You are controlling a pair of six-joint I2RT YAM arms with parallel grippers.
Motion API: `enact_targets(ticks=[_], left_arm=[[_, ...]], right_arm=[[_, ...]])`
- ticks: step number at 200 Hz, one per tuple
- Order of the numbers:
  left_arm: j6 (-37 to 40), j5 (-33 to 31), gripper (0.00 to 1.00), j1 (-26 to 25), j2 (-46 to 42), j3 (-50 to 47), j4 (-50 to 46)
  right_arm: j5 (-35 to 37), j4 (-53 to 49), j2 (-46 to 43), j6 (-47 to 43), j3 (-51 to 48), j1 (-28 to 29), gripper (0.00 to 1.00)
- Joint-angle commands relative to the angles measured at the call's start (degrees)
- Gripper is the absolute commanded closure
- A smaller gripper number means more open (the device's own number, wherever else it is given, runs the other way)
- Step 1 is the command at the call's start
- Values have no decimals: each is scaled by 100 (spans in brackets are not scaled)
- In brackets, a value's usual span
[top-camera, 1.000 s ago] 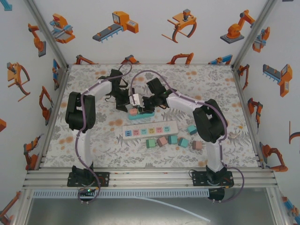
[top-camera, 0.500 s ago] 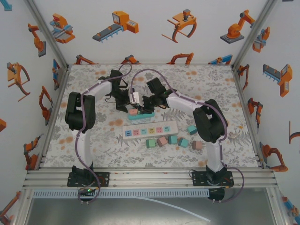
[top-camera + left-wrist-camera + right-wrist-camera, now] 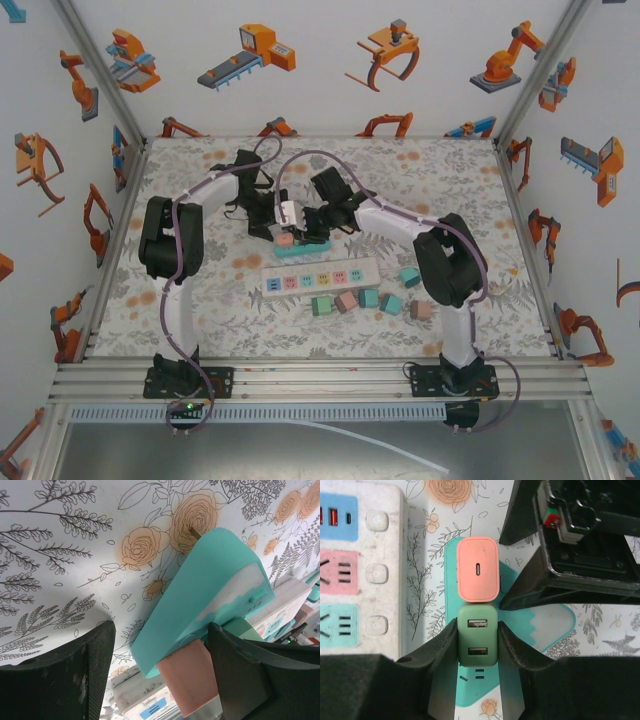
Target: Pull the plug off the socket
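Almost nothing was changed in the last second: green plug [image 3: 477, 635], still seated on teal socket [image 3: 540, 625], was clamped by right fingers [image 3: 520, 652]; left fingers [image 3: 65, 680] were spread around pink plug [image 3: 477, 569] alongside.

A robot lab test cell, seen from my station.
I work inside an aluminium frame [image 3: 101, 70], white walls [image 3: 320, 100] printed with robot cartoons, a floral-covered bench [image 3: 450, 170], left arm [image 3: 170, 285] and right arm [image 3: 455, 290] bolted to its near rail [image 3: 320, 380].
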Motion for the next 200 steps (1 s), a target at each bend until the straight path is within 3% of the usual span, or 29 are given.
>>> enact_targets(ticks=[1, 85, 101, 128, 153, 179, 200], left_arm=[[275, -1455, 32, 70, 453, -383, -275], [284, -1296, 32, 87, 397, -360, -232], [261, -876, 31, 103, 228, -342, -115], [-70, -400, 29, 114, -224, -274, 225], [-344, -170, 28, 132, -618, -106, 512], [-358, 81, 27, 133, -963, 121, 655], [-358, 431, 27, 126, -1397, 80, 932]], right_arm=[[-87, -166, -821, -574, 66, 100, 94], [-249, 121, -1273, 569, -505, 113, 94], [108, 823, -1571, 1762, -766, 119, 94], [1280, 1745, -2111, 4694, -1095, 119, 95], [2623, 1077, -2516, 6937, -1055, 93, 92], [3236, 318, -2991, 8453, -1244, 20, 90], [3331, 99, -3456, 9312, -1685, -95, 90]])
